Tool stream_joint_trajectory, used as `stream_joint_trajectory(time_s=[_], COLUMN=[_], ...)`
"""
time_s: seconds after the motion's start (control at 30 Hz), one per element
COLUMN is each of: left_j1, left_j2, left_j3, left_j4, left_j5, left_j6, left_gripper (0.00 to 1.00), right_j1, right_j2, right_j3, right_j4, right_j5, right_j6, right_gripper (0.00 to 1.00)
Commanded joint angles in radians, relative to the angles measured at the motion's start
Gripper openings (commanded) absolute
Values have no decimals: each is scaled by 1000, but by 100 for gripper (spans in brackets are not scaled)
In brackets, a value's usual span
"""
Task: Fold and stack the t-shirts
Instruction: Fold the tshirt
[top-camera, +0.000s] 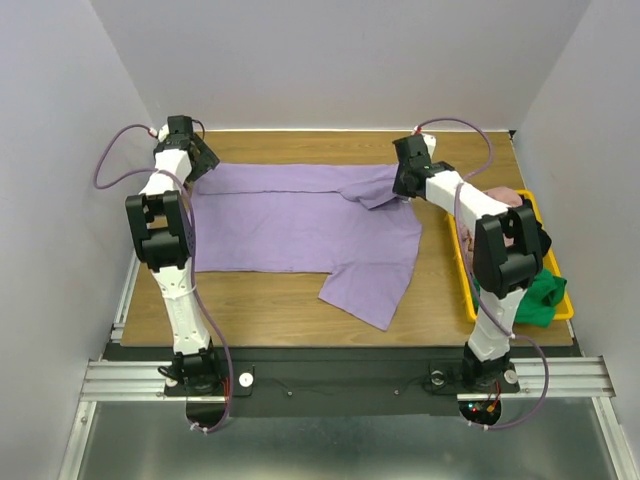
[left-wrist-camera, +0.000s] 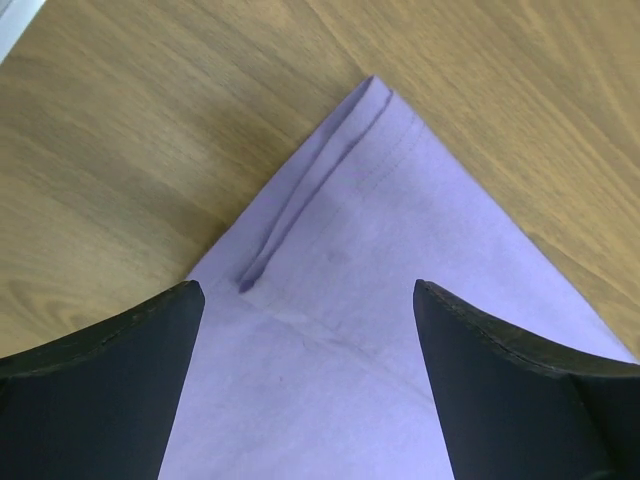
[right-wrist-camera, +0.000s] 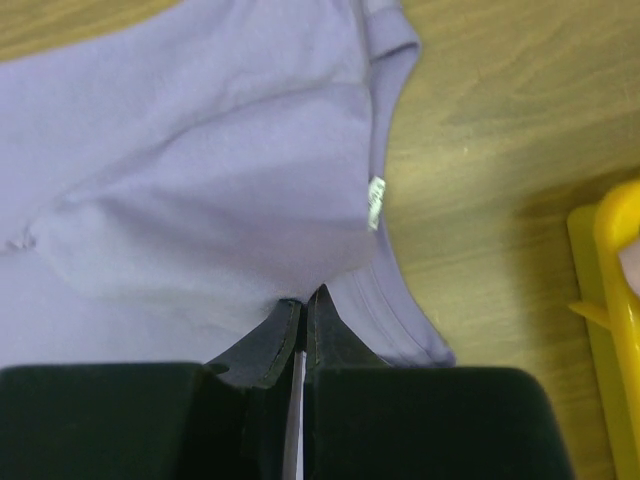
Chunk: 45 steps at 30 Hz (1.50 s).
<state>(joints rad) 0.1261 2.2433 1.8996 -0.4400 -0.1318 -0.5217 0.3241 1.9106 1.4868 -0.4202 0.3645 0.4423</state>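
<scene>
The light purple cloth t-shirt (top-camera: 300, 225) was spread across the far half of the table (top-camera: 270, 305), one corner near the far-left corner. It was judged light and limp, best taken at hems or corners. The left gripper (left-wrist-camera: 308, 295) was spread over that corner. The right gripper (right-wrist-camera: 302, 315) was pinched on a fold towards the far-right. What lay in the yellow plastic tray (top-camera: 465, 290) at the right edge was mostly hidden.

I see the lavender t-shirt (top-camera: 290, 225) as soft matt cloth. The table (top-camera: 270, 300) under it looks like smooth wood with a faint sheen. Right of the t-shirt, the yellow tray (top-camera: 466, 285) is glossy plastic.
</scene>
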Motion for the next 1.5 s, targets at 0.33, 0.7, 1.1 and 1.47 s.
stream_joint_trajectory(time_s=[0.33, 0.7, 1.1, 1.47], left_j1=[-385, -677, -766, -786], left_j2=[-401, -243, 2, 127], left_j3=[-237, -177, -17, 84], left_j4=[219, 346, 319, 334], left_j5=[8, 89, 124, 139], left_j6=[69, 54, -15, -78], left_gripper=[98, 98, 86, 84], right_j1=[-62, -109, -138, -140], right_j2=[248, 419, 415, 387], right_j3=[360, 492, 394, 306], right_j4=[8, 11, 37, 72], right_j5=[-62, -237, -280, -300], right_j6=[110, 164, 191, 205], right_gripper=[0, 1, 0, 1])
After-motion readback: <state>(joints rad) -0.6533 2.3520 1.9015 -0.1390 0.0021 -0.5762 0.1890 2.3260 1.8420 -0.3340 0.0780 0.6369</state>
